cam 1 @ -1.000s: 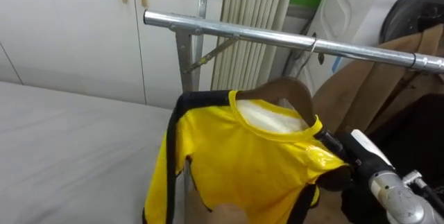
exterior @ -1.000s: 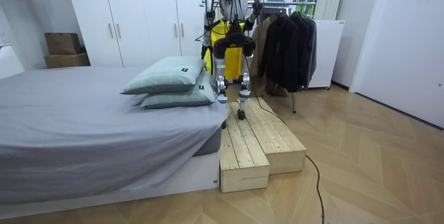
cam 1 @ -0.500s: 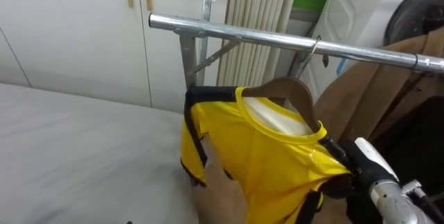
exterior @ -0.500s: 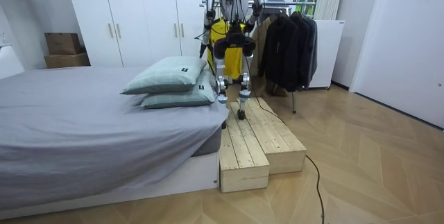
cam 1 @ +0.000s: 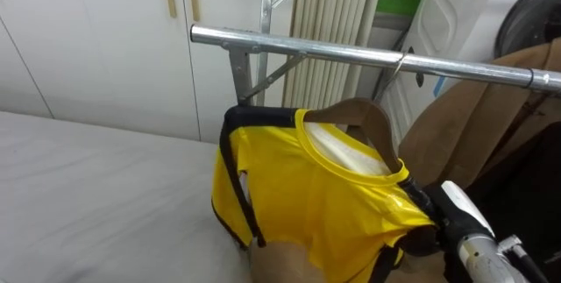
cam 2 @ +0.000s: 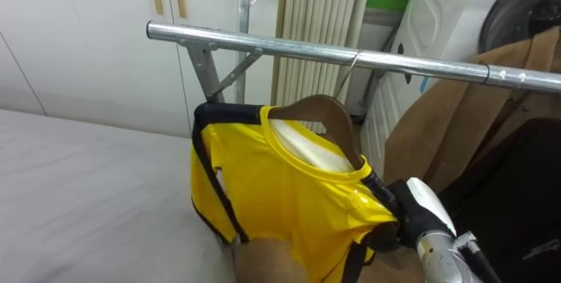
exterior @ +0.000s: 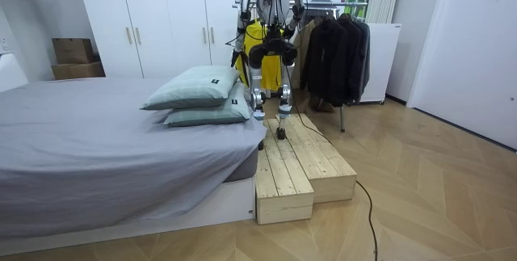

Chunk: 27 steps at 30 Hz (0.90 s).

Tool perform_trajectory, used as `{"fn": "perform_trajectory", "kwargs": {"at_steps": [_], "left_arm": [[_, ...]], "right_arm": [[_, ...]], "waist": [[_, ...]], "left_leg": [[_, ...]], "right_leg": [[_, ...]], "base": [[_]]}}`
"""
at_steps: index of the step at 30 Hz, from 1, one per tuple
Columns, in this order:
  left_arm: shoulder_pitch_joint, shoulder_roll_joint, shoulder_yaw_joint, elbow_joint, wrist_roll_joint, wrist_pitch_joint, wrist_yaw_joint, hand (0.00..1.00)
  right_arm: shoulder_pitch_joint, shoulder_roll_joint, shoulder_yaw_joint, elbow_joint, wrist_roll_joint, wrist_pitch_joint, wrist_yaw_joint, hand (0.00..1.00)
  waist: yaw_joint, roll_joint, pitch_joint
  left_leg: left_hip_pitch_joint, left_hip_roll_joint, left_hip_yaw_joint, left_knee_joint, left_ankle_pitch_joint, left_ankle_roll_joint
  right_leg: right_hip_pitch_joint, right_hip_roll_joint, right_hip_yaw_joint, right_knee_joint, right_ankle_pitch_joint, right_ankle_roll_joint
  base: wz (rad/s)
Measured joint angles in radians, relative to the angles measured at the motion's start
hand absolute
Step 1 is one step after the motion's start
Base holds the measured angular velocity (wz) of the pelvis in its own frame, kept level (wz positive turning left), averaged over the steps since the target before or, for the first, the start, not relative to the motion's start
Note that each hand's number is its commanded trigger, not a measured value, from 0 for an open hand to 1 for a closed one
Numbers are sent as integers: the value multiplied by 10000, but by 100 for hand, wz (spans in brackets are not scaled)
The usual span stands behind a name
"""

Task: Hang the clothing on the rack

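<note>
Yellow shirt [cam 1: 324, 204] with black trim fills the middle of the eye views, draped over a wooden hanger [cam 1: 364, 112] whose brown shoulders show inside the open collar. At 6 o'clock, nearest the camera, a blurred tan shape sits just under the shirt's hem; what it is cannot be told. At 4 o'clock the right forearm comes up from the lower right, and the dark right hand [cam 1: 429, 211] sits against the shirt's shoulder seam, partly tucked beneath the cloth, so whether it pinches the fabric or hanger cannot be told. The left hand is open and holds nothing.

Above the collar, the hanger's thin wire hook rises to 1 o'clock and meets the metal rail [cam 1: 333, 51], which runs across the view from 10 o'clock to 3 o'clock. A brown coat [cam 1: 465, 125] hangs from the same rail at 3 o'clock, just beside the shirt. A grey bed [cam 1: 96, 195] spreads out at 9 o'clock. Farther off, white wardrobe doors [cam 1: 105, 38] stand at 11 o'clock.

In the room view the robot stands on a wooden platform [exterior: 299, 160] beside the bed's pillows [exterior: 194, 87], facing the rack.
</note>
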State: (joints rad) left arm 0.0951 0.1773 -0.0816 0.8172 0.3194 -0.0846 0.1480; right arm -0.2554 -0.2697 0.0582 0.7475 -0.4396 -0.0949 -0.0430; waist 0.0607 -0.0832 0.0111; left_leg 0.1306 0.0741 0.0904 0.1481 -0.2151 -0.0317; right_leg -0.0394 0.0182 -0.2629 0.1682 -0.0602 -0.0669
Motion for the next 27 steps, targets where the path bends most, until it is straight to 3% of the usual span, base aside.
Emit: {"fn": "perform_trajectory", "kwargs": {"at_steps": [4, 6, 7, 8, 27], "left_arm": [[-2, 1, 0, -19, 0, 0, -5, 0], [-9, 0, 0, -39, 0, -1, -7, 0], [-24, 1, 1, -39, 0, -1, -8, 0], [-37, 1, 1, -49, 0, -1, -11, 0], [-171, 5, 3, -285, 35, -7, -49, 0]], "right_arm": [[0, 0, 0, -1, 15, 0, 1, 100], [0, -1, 0, -1, 16, 0, 3, 60], [0, -1, 0, -1, 16, 0, 5, 6], [0, -1, 0, -2, 15, 0, 8, 0], [-1, -7, -28, -138, -12, -3, 13, 0]], "waist": [[-9, -20, -4], [-12, -35, -8], [-15, -48, -8], [-21, -59, -10], [-45, -116, -24]], "left_leg": [[2, 3, 0, 4, 0, 0], [3, 3, 0, 6, 0, 0], [4, 3, 0, 7, 0, 0], [4, 3, 0, 8, 0, 0], [-5, 2, -2, 5, 0, 0]], "right_leg": [[2, -13, 0, 2, -1, -1], [3, -27, 0, 2, -1, -1], [4, -35, 0, 2, -1, -1], [4, -35, 0, 3, -1, -1], [-7, -37, 11, 2, -3, 2]], "base": [[0], [0], [0], [0], [0]]}}
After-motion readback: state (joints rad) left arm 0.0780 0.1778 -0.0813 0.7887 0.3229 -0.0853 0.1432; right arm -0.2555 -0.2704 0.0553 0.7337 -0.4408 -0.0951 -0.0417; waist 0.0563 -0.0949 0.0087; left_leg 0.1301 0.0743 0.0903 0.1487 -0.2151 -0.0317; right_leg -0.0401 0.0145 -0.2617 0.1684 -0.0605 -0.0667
